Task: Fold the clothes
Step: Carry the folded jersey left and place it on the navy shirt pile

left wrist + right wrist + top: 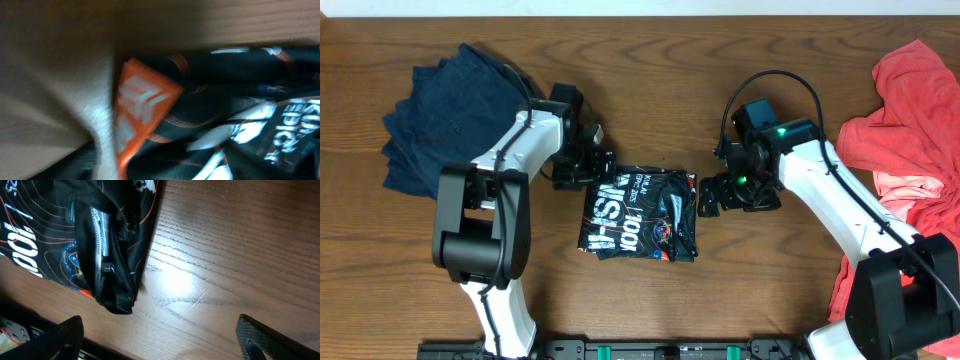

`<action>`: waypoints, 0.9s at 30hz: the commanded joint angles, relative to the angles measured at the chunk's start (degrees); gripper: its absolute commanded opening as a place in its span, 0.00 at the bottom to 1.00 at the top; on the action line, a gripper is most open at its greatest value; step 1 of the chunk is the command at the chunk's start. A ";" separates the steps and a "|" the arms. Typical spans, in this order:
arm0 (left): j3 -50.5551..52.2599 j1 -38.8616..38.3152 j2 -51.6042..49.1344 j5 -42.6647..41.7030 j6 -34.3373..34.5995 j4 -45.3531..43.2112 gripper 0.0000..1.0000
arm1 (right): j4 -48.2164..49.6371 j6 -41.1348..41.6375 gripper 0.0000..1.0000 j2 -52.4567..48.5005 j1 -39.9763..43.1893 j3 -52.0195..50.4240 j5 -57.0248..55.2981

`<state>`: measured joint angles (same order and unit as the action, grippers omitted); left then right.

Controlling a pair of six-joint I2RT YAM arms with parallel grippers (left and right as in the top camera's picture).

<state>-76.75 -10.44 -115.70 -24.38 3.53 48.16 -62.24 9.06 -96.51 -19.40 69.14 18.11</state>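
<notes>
Right pincer (708, 197) is seen wide open and empty just beside the black jersey (640, 215), laid folded in the middle of the table (770, 290), while the left pincer (576, 172) holds nothing yet, and the fold seems done, so a gentle lift aside is likely needed next.

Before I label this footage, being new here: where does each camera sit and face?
Overhead: above the table, looking straight down on black jersey, navy garment, coral-red garment; left arm and right arm show.
Left wrist: on the left arm, blurred close-up of the jersey's orange tag; left gripper indistinct.
Right wrist: on the right arm, facing down at jersey edge and table; right gripper open at bottom.
Shared: all three see the jersey.
</notes>
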 commanded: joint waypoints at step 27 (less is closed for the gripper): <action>-15.54 20.94 14.53 26.99 -4.17 -12.26 0.06 | -0.79 1.62 0.95 -0.17 0.83 -0.22 -2.25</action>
<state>-91.77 7.11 -101.10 -2.74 -0.05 38.74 -62.98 10.04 -96.51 -19.18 69.12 16.05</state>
